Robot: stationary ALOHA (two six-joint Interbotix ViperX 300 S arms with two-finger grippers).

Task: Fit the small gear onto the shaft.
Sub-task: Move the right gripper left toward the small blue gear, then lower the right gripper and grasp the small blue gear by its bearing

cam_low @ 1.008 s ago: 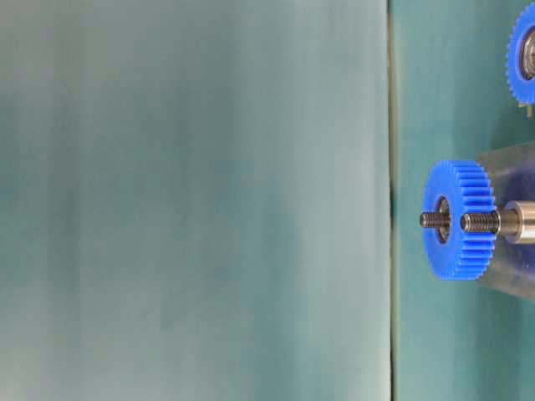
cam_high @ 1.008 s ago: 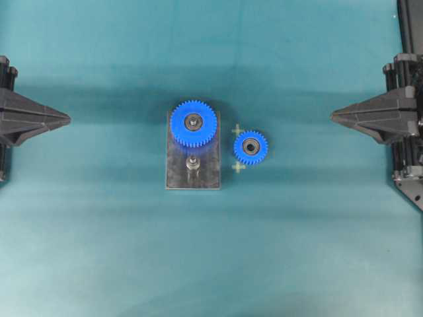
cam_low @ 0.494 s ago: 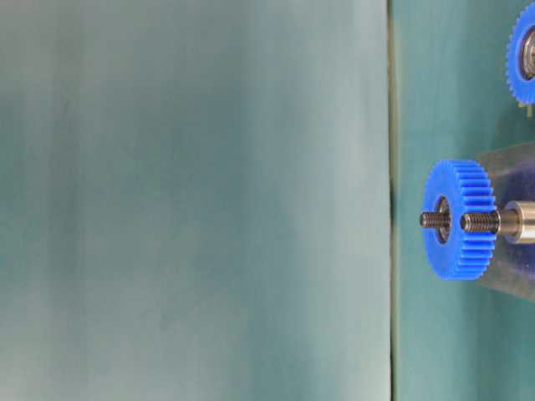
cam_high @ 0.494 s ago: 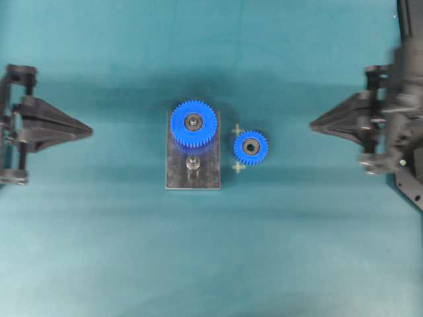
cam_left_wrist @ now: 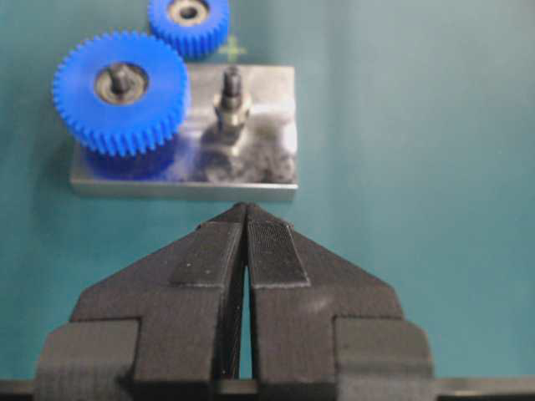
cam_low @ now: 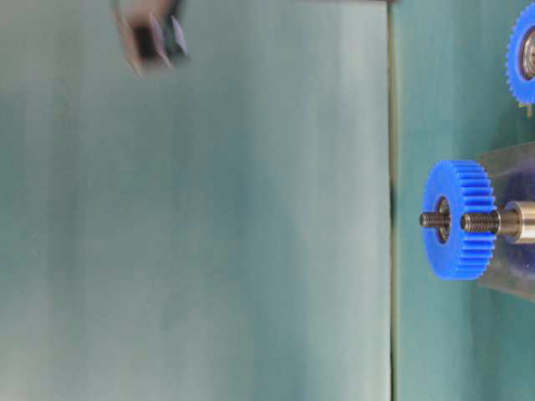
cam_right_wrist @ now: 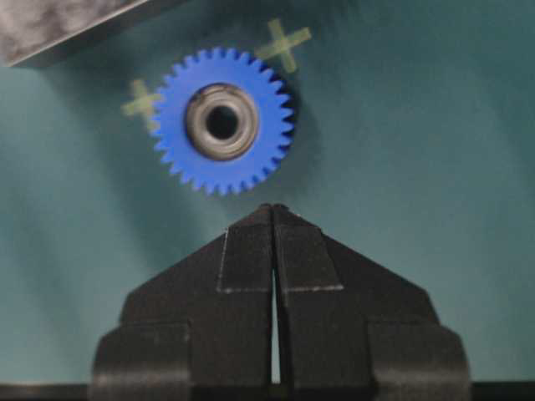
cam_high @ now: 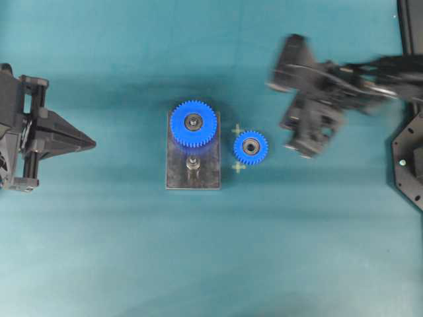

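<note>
The small gear point(cam_high: 250, 147) lies flat on the teal mat, right of the grey plate point(cam_high: 178, 179), between two pale cross marks. It also shows in the right wrist view point(cam_right_wrist: 223, 121), the left wrist view point(cam_left_wrist: 189, 21) and the table-level view point(cam_low: 522, 54). The shaft point(cam_high: 192, 162) stands bare on the plate, next to the larger gear point(cam_high: 193, 123); it also shows in the left wrist view point(cam_left_wrist: 231, 92). My right gripper point(cam_right_wrist: 273, 209) is shut and empty, raised above the mat, just right of the small gear, blurred overhead point(cam_high: 297, 129). My left gripper point(cam_high: 92, 141) is shut and empty, left of the plate.
The larger blue gear point(cam_left_wrist: 121, 92) sits on its own pin at the plate's far end. The right arm's base point(cam_high: 410, 158) stands at the right edge.
My right arm has swung in from the right edge toward the small gear and come down toward the mat. My left gripper has moved a little right toward the plate.
</note>
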